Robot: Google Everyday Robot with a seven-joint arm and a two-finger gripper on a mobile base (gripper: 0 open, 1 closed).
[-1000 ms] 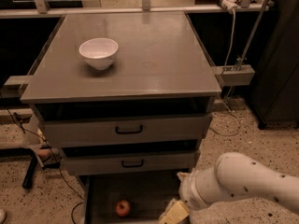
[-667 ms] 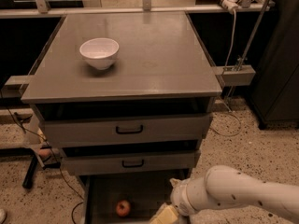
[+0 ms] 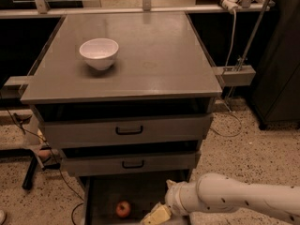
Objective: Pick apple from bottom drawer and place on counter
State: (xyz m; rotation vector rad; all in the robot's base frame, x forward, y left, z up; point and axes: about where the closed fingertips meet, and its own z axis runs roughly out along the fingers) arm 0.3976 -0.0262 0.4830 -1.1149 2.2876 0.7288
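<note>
Tool (image 3: pixel 157 214) low over bottom drawer (image 3: pixel 101 193), can't tell its opening; apple (image 3: pixel 123 209) near at its 9 o'clock. Should centre on it before closing.

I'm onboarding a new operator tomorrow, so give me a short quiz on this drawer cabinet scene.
1. True or false: the apple already lies on the counter.
2. Where is the gripper? A) over the counter's left half. B) low at the open bottom drawer, right of the apple in the picture. C) resting on the counter's far edge.
3. Which thing stands on the counter?
Key: 1 false, the apple lies on the bottom drawer's floor. 2 B. 3 the white bowl, on the counter's left half.
</note>
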